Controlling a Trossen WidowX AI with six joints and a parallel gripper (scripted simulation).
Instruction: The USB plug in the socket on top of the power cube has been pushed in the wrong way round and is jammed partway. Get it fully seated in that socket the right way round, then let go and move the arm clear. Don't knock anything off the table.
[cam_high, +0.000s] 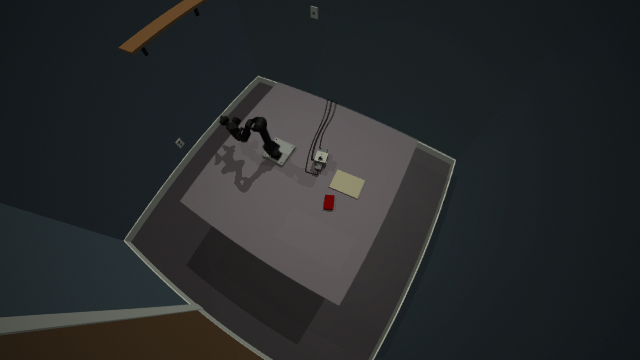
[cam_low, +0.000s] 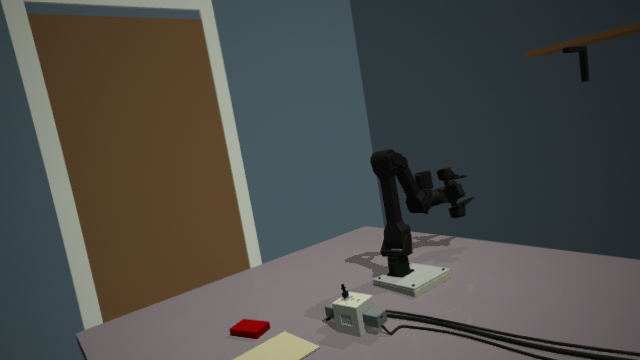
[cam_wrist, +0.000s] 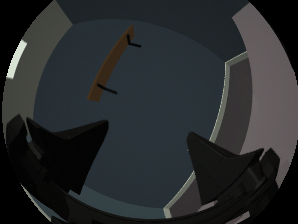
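Black plug (cam_low: 344, 290) well apart from claw (cam_low: 461, 189).

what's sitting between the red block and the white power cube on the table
Nothing. In the top view, only bare grey table separates the flat red block from the white power cube; the flat cream card lies off to one side.
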